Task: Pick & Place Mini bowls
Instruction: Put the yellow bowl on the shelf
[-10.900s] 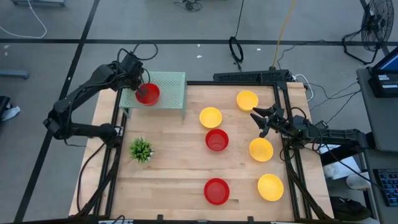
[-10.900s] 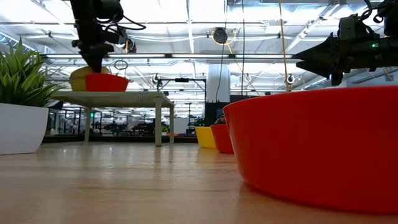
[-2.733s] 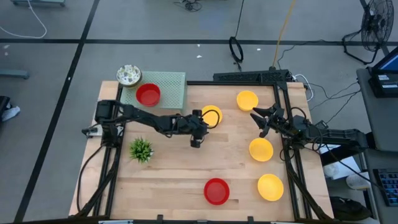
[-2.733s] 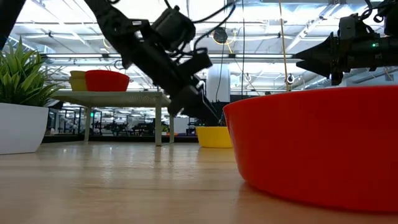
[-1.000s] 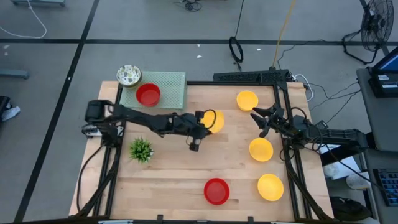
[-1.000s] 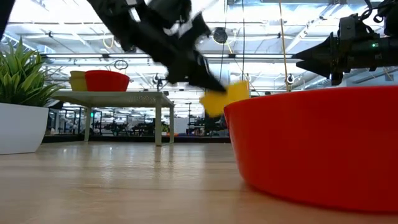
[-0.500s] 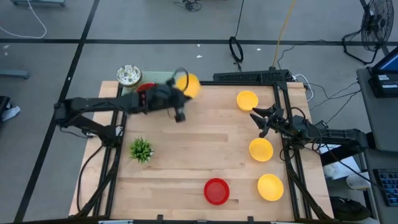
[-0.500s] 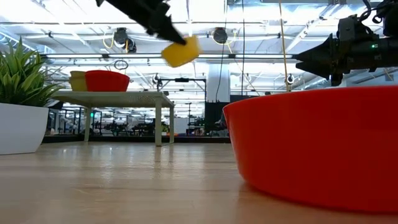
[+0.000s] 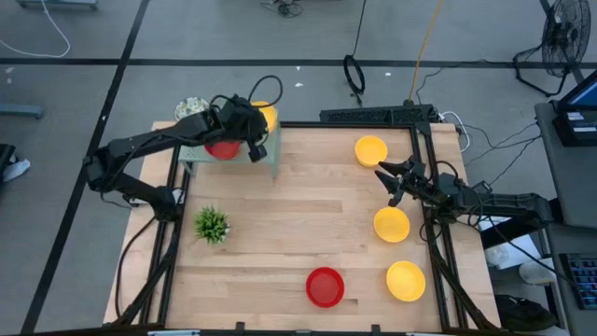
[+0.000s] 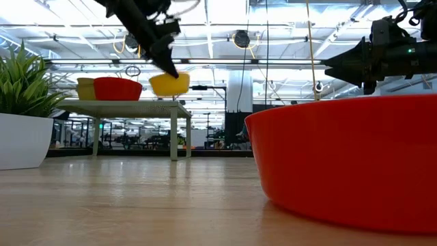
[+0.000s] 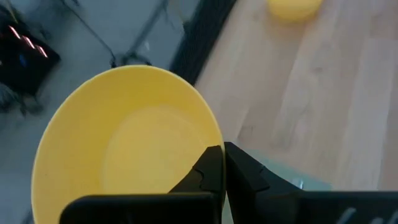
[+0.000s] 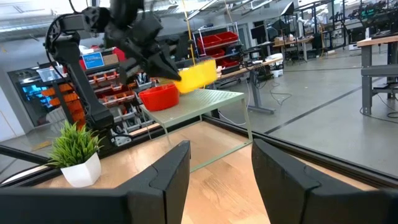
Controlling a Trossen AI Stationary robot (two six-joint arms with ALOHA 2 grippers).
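Note:
My left gripper (image 9: 256, 126) is shut on a yellow mini bowl (image 9: 266, 116), held just above the far right corner of the pale green mesh rack (image 9: 266, 154). On the rack sits a red bowl (image 9: 222, 147), partly under my arm, and a speckled white bowl (image 9: 191, 106) sits at its far left corner. On the table rest three yellow bowls (image 9: 370, 149), (image 9: 392, 224), (image 9: 406, 280) and a red bowl (image 9: 325, 287). My right gripper (image 9: 387, 182) waits open near the right edge. My left gripper pinches the yellow bowl's rim (image 11: 211, 140), with one finger (image 11: 208, 171) inside the bowl and the other (image 11: 249, 174) outside. In the low view the fingers slant down onto the rim (image 10: 164, 74). The bowl (image 10: 169, 84) is lifted clear, nearly level, a little above the rack top.
A small green plant (image 9: 212, 224) stands near the table's left edge. The near red bowl (image 10: 341, 157) fills the right of the low view. Bare wood lies between the rack and the bowls on the right. Black frame rails run along both table sides.
My left gripper has carried the yellow bowl up from the table's middle and toward the far left, then down to just above the rack's right end. The bowl was tilted during the swing and now hangs nearly level. The gripper has closed on it.

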